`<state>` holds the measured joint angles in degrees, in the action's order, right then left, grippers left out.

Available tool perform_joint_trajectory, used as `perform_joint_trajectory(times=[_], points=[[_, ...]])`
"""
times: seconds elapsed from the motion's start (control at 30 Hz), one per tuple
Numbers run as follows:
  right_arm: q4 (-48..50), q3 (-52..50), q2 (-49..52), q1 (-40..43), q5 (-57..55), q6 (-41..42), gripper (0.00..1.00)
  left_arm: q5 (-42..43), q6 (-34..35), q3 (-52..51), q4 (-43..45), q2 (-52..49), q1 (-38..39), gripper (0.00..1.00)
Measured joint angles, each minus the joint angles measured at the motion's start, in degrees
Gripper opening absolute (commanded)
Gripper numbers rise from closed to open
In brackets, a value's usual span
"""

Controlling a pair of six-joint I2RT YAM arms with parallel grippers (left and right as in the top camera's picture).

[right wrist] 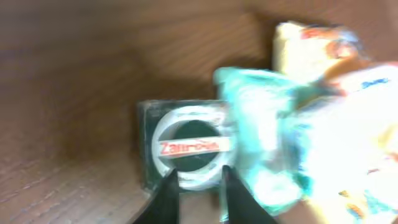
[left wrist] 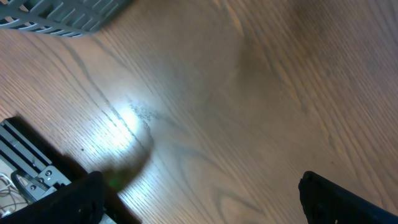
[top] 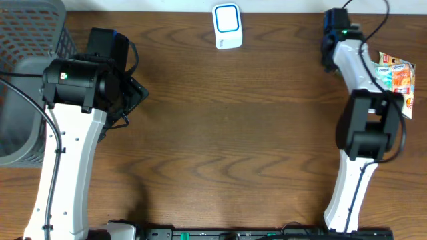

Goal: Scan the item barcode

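- Reaching over a pile of snack packets (top: 397,77) at the far right edge of the wooden surface (top: 233,120), the right end effector (right wrist: 198,182) points down at a dark packet (right wrist: 186,146) w/ a round white label, prob. an item just laid down.
- Its fingers stand close together at the packet's near edge. View is blurred, so can't tell if they pinch it.
- White-and-blue scanner (top: 227,27) sits top centre, well apart from the packets.
- Wide open and empty, the left end effector (left wrist: 208,208) hangs over bare wood near a mesh basket (top: 30,40), prob. parked out of the way.
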<state>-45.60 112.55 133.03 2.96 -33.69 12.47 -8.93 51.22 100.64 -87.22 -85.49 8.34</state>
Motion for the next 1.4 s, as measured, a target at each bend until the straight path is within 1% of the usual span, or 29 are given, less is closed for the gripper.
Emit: perform_joint_trajectory(times=[0.13, 0.17, 0.2, 0.4, 0.53, 0.63, 0.73, 0.87, 1.0, 1.1, 1.23, 1.33, 1.4], points=[[-1.2, -0.1, -7.2, 0.1, -0.6, -0.1, 0.55, 0.0, 0.0, 0.0, 0.0, 0.0, 0.0, 0.98], [-1.6, -0.1, -9.3, 0.0, -0.5, 0.0, 0.71, 0.0, 0.0, 0.0, 0.0, 0.0, 0.0, 0.98], [-2.1, -0.1, -11.6, -0.2, -0.3, 0.1, 0.91, 0.0, 0.0, 0.0, 0.0, 0.0, 0.0, 0.97], [-7.1, -0.1, -25.7, -1.9, 5.2, 2.9, 0.91, 0.0, 0.0, 0.0, 0.0, 0.0, 0.0, 0.98], [-11.3, -0.1, -34.9, -2.7, 9.5, 7.6, 0.88, 0.0, 0.0, 0.0, 0.0, 0.0, 0.0, 0.98], [-12.2, -2.1, -42.1, -3.7, 10.8, 10.4, 0.88, 0.0, 0.0, 0.0, 0.0, 0.0, 0.0, 0.98], [-10.3, -8.6, -50.4, -6.1, 11.4, 12.0, 0.90, 0.0, 0.0, 0.0, 0.1, 0.0, 0.0, 0.98], [-5.6, -23.4, -62.7, -10.8, 12.3, 13.0, 0.98, 0.0, 0.0, 0.0, 0.0, 0.0, 0.0, 0.98], [-4.2, -35.8, -73.1, -13.5, 13.4, 13.0, 0.98, 0.0, 0.0, 0.0, 0.0, 0.0, 0.0, 0.98], [-5.1, -40.9, -80.2, -14.2, 14.7, 13.0, 0.99, 0.0, 0.0, 0.0, 0.0, 0.0, 0.0, 0.98], [-9.3, -45.4, -90.3, -14.5, 16.3, 13.0, 0.99, 0.0, 0.0, 0.0, 0.0, 0.0, 0.0, 0.98], [-16.2, -47.5, -96.2, -14.6, 17.7, 13.0, 0.99, 0.0, 0.0, 0.0, 0.0, 0.0, 0.0, 0.98], [-21.9, -48.2, -98.0, -14.6, 18.5, 13.1, 0.99, 0.0, 0.0, 0.0, 0.0, 0.0, 0.0, 0.98]])
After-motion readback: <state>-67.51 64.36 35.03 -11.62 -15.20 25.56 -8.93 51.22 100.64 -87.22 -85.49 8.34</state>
